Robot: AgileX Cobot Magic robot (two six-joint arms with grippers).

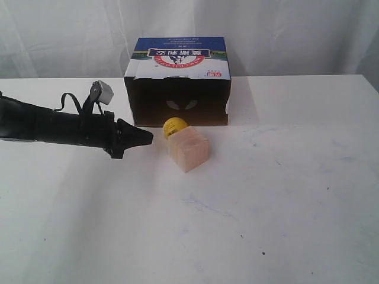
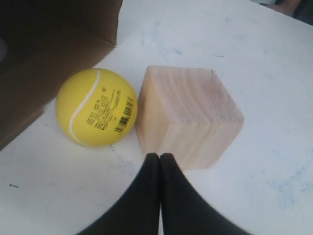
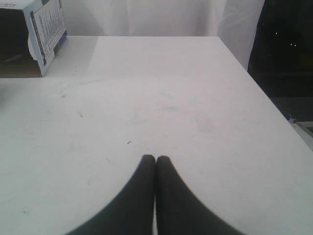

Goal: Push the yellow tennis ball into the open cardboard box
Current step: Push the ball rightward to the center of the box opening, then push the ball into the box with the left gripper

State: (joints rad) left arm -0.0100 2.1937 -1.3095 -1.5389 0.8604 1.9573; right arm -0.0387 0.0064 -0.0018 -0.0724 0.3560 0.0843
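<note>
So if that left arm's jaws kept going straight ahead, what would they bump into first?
Probably the wooden cube, at its corner beside the yellow tennis ball; it's a close call.

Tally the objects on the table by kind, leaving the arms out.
Yellow tennis ball: 1
Wooden cube: 1
Open cardboard box: 1
Total: 3
</note>
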